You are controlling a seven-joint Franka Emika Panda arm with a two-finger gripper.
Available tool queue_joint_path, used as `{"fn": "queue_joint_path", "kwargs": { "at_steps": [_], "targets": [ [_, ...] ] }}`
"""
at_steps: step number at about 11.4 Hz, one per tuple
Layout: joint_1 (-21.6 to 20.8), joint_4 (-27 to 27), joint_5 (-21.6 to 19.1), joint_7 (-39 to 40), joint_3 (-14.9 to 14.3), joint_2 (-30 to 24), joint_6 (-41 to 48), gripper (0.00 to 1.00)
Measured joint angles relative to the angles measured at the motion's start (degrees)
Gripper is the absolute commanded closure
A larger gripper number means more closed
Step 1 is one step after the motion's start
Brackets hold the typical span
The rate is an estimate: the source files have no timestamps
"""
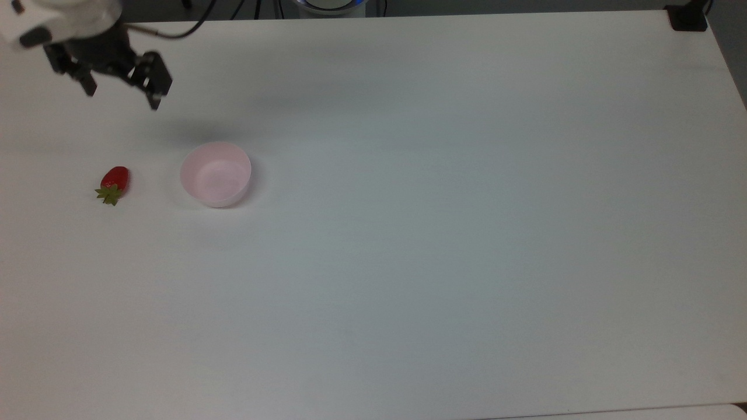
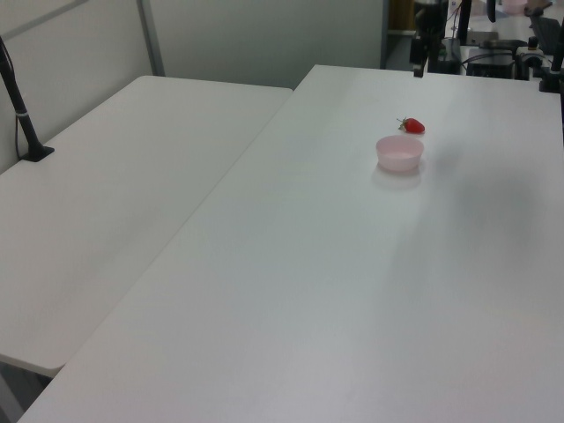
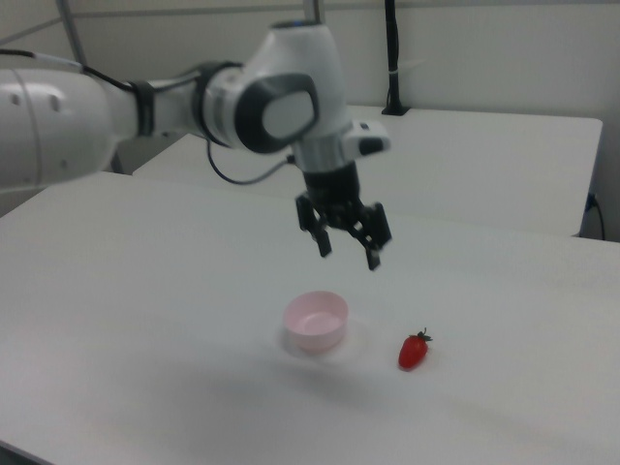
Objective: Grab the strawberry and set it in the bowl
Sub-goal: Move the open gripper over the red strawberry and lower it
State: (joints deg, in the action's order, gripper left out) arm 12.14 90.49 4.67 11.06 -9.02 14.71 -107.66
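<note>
A: Where is the strawberry (image 1: 114, 183) relative to the bowl (image 1: 215, 174)?

B: It lies on its side on the white table (image 1: 443, 233), apart from the bowl, with bare table between the two. In the top view it is on the bowl's left, its red tip pointing up the picture and its green leafy cap pointing down. In the right view the strawberry (image 3: 414, 350) is on the right of the bowl (image 3: 317, 320), and in the left view the strawberry (image 2: 412, 126) sits just behind the bowl (image 2: 399, 152).

A: And the bowl itself?

B: Pale pink, round, standing upright with its opening up. Nothing can be seen inside it.

A: What about the gripper (image 1: 121, 98)?

B: Its two black fingers are spread apart with nothing between them. In the top view it sits up and to the left of the bowl, roughly straight up the picture from the strawberry. In the right view the gripper (image 3: 348, 251) hangs in the air above the bowl, fingers pointing down, clear of both things, on the end of the white arm (image 3: 145, 107) that reaches in from the right view's left.

A: Anything else near the bowl?

B: A second white table (image 2: 106, 203) stands alongside, well to the bowl's left in the left view, with a black post (image 2: 22, 110) at its far edge.
</note>
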Motion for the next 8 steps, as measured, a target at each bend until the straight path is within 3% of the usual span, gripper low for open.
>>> {"fn": "queue_joint_path", "kwargs": {
  "at_steps": [2,5,8],
  "targets": [
    [2.4,-0.2,-0.1,0.1,0.0,6.3,-5.9,0.05],
    [5.2,-0.3,-5.1,0.1,0.0,12.3,-12.8,0.14],
    [5.5,-0.4,-5.5,0.1,0.2,17.0,-18.8,0.25]
  ]
}}
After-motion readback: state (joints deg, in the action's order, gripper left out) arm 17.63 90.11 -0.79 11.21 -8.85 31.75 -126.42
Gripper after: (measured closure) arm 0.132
